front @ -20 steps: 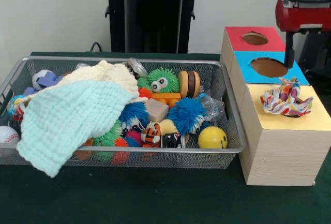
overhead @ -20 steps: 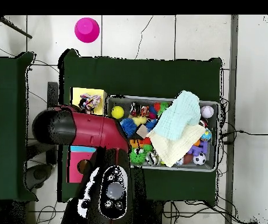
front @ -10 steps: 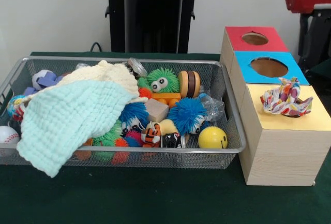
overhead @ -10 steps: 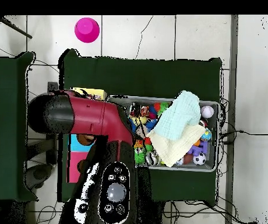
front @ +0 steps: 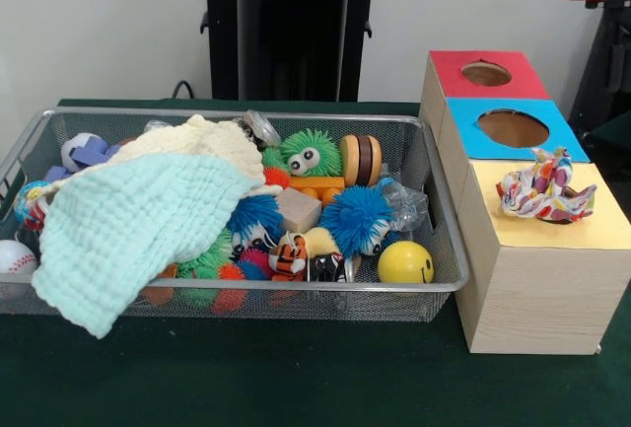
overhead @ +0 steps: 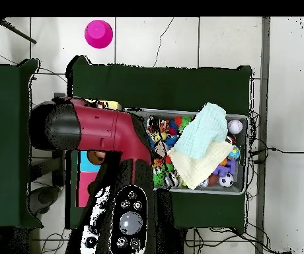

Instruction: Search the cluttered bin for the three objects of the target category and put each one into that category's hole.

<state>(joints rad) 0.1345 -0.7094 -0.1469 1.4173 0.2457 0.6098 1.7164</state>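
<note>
Even, soft indoor light fills the front view, with the pale wall [front: 108,23] bright and only faint shadows under the mesh bin [front: 296,301] on the dark table [front: 296,378]. No glare shows. The overhead view looks flatter and softer in detail.

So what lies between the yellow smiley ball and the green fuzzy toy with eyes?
In the front view, a blue fuzzy ball lies between the smiley ball and green fuzzy toy.

A worktop [front: 296,388] covered in dark green cloth is seen. A wire bin [front: 434,240] full of toys is set directly on it, and a wooden box [front: 537,294] with coloured top panels is placed just beside the bin.
</note>
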